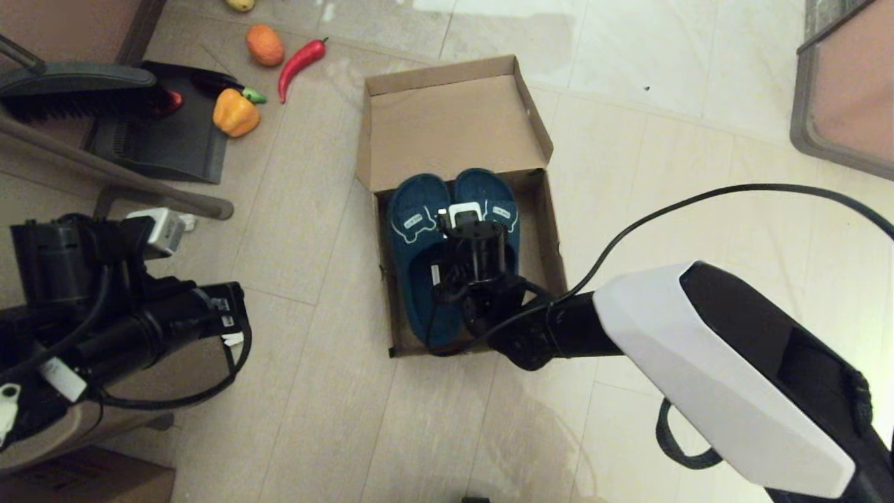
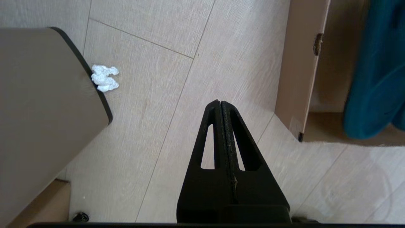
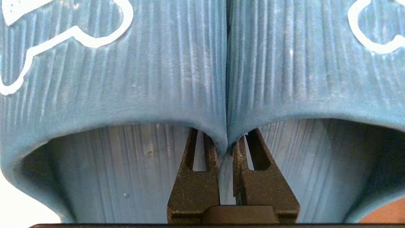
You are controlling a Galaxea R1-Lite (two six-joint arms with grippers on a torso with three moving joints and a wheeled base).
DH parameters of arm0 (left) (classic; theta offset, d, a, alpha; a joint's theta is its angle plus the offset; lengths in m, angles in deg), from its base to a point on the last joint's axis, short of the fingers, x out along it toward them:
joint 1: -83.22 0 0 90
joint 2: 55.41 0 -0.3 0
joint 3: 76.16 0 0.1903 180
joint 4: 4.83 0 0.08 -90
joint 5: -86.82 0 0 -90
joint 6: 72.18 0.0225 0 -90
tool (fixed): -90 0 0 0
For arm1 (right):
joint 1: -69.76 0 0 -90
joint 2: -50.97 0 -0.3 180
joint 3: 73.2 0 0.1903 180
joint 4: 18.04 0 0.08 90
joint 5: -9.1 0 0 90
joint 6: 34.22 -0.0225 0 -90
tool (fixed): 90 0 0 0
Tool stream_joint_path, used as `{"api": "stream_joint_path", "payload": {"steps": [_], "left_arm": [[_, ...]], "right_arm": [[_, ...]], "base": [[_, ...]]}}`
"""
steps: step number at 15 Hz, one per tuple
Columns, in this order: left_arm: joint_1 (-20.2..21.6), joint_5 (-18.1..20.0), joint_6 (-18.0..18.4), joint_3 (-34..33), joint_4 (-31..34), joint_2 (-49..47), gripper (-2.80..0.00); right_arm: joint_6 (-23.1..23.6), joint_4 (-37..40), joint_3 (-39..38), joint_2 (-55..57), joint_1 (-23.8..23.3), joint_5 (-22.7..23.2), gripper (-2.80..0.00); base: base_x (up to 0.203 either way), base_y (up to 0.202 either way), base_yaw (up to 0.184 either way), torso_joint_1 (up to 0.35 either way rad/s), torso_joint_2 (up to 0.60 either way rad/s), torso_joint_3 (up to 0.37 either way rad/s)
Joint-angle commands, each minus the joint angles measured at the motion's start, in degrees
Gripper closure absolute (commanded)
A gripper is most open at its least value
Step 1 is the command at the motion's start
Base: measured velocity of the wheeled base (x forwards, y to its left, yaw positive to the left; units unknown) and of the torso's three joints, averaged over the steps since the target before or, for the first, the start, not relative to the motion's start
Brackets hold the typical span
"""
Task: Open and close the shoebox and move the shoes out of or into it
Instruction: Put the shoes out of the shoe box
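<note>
Over on my left, the left gripper (image 2: pixel 221 106) hangs above bare floor tile, its two fingers pressed flat together and holding nothing. From its wrist camera I can see a tan bin (image 2: pixel 44 104) to one side, a small wad of white paper (image 2: pixel 104 77) beside the bin's rim, and the near corner of the shoebox (image 2: pixel 295 79) on the other side. In the head view a dustpan (image 1: pixel 164 129) lies off toward the far left with a yellow pepper (image 1: pixel 235 112) at its edge, and a red chilli (image 1: pixel 300 61) and an orange fruit (image 1: pixel 265 45) sit on the floor beyond it.

Moving to the middle, the shoebox (image 1: pixel 454 119) rests on the floor with its flap lid folded back and open. The shoes (image 1: pixel 419 230) lie side by side inside it, toes toward the hinge edge, filling the left and centre of the box.

My right gripper (image 3: pixel 226 148) has reached down into the box between the pair. Its fingers (image 3: pixel 197 171) are clamped on the two inner strap edges where the slides meet, one finger tucked under each strap. I think the grip is firm, though the pinch point itself is mostly hidden by the rubber.
</note>
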Motion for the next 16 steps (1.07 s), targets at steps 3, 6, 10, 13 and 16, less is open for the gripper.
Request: {"api": "stream_joint_path", "payload": {"steps": [3,6,10,13,16], "left_arm": [[-0.04,-0.16,0.03,-2.24,-0.16,2.75,0.0],[-0.04,-0.16,0.03,-2.39,-0.16,2.75,0.0],[-0.04,-0.16,-0.4,-2.56,-0.16,2.66,0.0],[-0.04,-0.07,-0.49,-2.83,-0.16,2.58,0.0],[-0.04,-0.07,-0.56,-2.92,-0.25,2.22,0.0]], "right_arm": [[-0.06,0.03,-5.02,-10.12,0.69,-0.75,0.0],[-0.22,0.17,-12.79,-19.11,-0.39,-1.02,0.0],[-0.16,0.28,-23.85,-29.46,-7.3,-1.47,0.0],[-0.63,-0.01,-31.66,-33.78,-14.9,-1.07,0.0],[-3.44,-0.21,-39.5,-37.66,-24.43,1.98,0.0]], "base": [[0.0,0.0,0.0,0.0,0.0,0.0],[0.0,0.0,0.0,0.0,0.0,0.0],[0.0,0.0,0.0,0.0,0.0,0.0],[0.0,0.0,0.0,0.0,0.0,0.0],[0.0,0.0,0.0,0.0,0.0,0.0]]}}
